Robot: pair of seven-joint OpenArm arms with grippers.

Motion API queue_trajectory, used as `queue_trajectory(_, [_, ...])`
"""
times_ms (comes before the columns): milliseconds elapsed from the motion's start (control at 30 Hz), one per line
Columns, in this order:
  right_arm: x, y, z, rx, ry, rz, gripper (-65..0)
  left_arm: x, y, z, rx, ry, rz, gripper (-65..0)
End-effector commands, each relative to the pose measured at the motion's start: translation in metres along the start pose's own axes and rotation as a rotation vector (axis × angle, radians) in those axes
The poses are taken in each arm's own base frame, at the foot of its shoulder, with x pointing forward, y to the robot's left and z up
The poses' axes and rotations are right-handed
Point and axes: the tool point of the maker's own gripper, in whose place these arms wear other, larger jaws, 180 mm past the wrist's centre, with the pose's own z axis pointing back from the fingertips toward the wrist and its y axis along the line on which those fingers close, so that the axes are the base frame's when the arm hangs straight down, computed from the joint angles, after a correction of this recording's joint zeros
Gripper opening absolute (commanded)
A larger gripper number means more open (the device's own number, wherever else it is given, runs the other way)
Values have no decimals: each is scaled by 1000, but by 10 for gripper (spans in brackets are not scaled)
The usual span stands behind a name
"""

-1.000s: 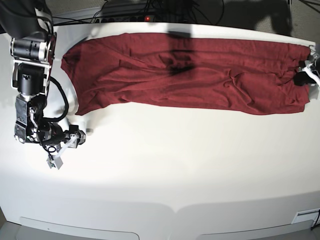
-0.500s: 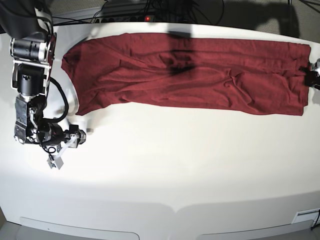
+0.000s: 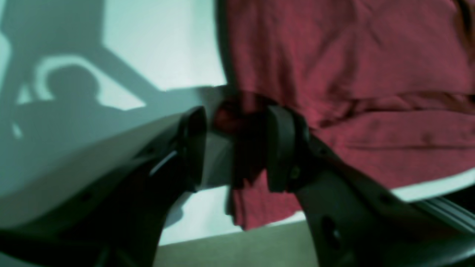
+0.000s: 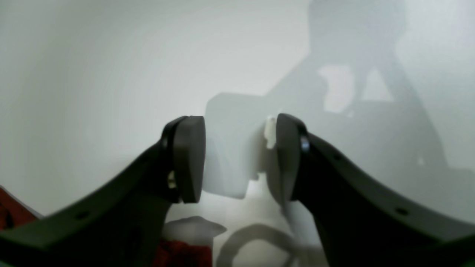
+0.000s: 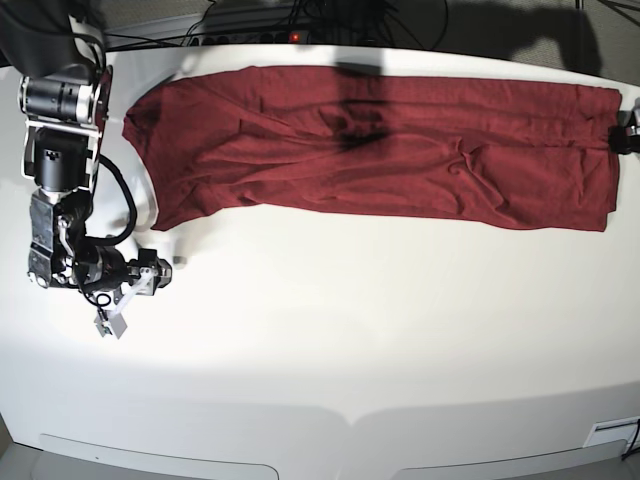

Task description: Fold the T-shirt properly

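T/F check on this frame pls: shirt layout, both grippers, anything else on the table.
1. The T-shirt lies spread along the far side of the table. True.
2. The right gripper is shut on the shirt. False: it is open, with only white table between its jaws.
3. The left gripper is open at the shirt's edge. True: dark red fabric shows in the gap, but no pinch.
4. The shirt is folded into a small square. False: it is one long, wrinkled strip.
5. A second garment lies at the near edge. False: only the maroon shirt is in view.
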Motion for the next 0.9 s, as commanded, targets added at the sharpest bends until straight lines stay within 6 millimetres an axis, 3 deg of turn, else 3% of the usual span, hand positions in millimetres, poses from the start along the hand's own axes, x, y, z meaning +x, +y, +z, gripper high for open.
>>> queue_trajectory(0, [10,-6,8,-16,-6,16,-340,18,2,12,-4,-35,-15,-411])
queue_trajectory(67, [9,-6,8,-16,-5,16,-340,23,-4,12,-36,-56,7,-437])
queue_trajectory(300, [9,-6,8,-17,-1,16,-340,31,-13,10,-77,-94,28,-440])
queue_trajectory(600, [8,-5,8,-16,2,16,-340,-3,-41,-20,-159,3,72,-440])
queue_trajectory(867, [7,-6,8,-16,5,16,-340,-7,-46,-26,-172,6,79,-454])
